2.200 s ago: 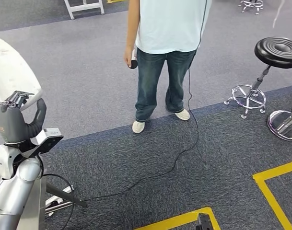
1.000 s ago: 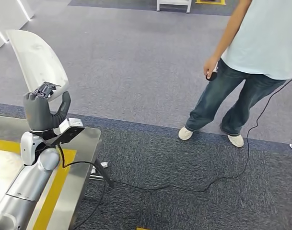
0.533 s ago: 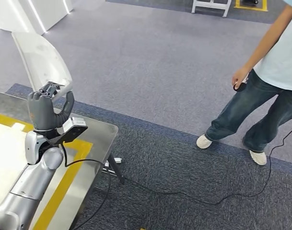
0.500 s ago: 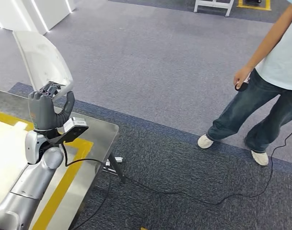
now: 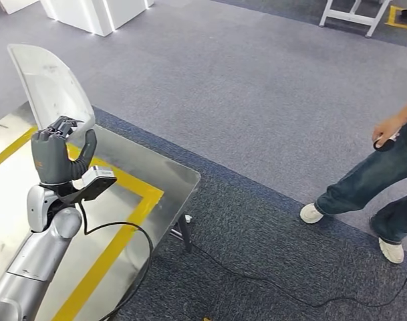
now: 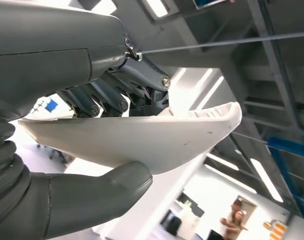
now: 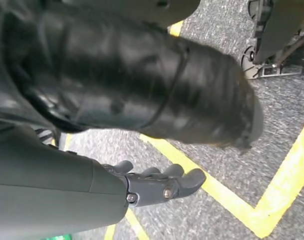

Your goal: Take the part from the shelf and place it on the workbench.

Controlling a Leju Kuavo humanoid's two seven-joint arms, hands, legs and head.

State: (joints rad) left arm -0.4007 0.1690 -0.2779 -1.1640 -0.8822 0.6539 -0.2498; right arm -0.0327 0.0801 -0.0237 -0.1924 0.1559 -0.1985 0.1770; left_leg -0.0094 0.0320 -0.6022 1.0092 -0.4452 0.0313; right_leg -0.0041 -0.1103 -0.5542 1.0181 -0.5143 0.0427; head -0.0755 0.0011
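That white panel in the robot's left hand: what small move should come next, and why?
Probably lower it toward the workbench. The left hand grips the white panel by its lower edge, thumb under it and fingers on top, holding it raised over the steel top, apart from the surface. So it looks ready to set down.

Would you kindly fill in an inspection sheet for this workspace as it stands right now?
Surface: steel workbench with yellow tape lines, at the robot's left front.
Job's things: white curved part, held raised above the workbench, not yet set down.
Clutter: nothing seen on the bench.
Robot hands: left robot hand grips the part between thumb and fingers; right robot hand hangs above the carpet, fingers apart, holding nothing.
Cables: black cable runs across the dark carpet from under the bench; another loops from the left wrist.
Surroundings: person in jeans at right, a small dark object in hand; white frame beyond.
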